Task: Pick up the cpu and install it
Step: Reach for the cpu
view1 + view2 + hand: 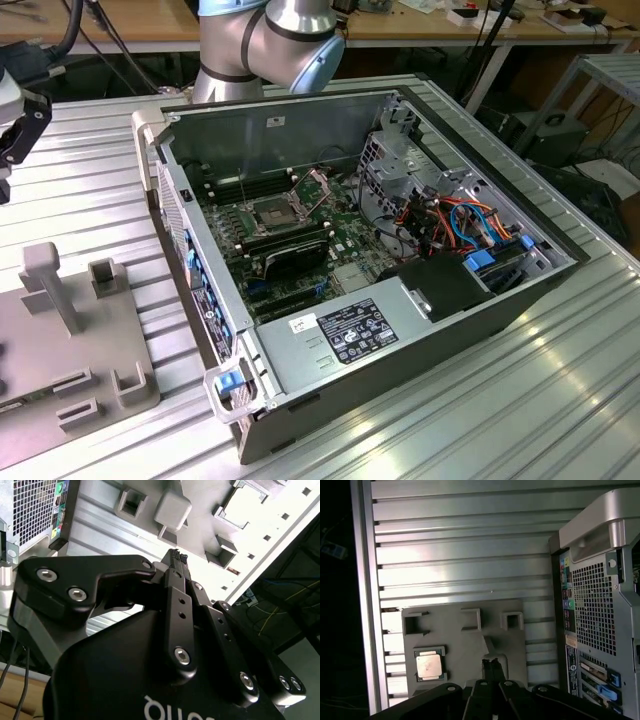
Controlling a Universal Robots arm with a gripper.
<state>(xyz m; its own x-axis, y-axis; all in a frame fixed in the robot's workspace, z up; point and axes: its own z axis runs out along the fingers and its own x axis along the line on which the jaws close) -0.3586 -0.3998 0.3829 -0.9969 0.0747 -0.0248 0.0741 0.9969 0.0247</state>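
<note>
Ribbed aluminium tabletop (pixel 560 380) under bright glare, wooden workbench (pixel 130 20) behind, grey metal rack (pixel 612 72) at the exterior view's right.

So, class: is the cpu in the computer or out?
Out: in the first wrist view the cpu lies flat in a grey holder plate beside the computer case.

In the exterior view, the socket (pixel 272 212) lies open from above (lid frame (pixel 318 188) raised at its 1 o'clock); black sticks (pixel 292 248) crowd 5 o'clock, cables (pixel 450 222) 3 o'clock, the case wall (pixel 270 125) 12 o'clock.
</note>
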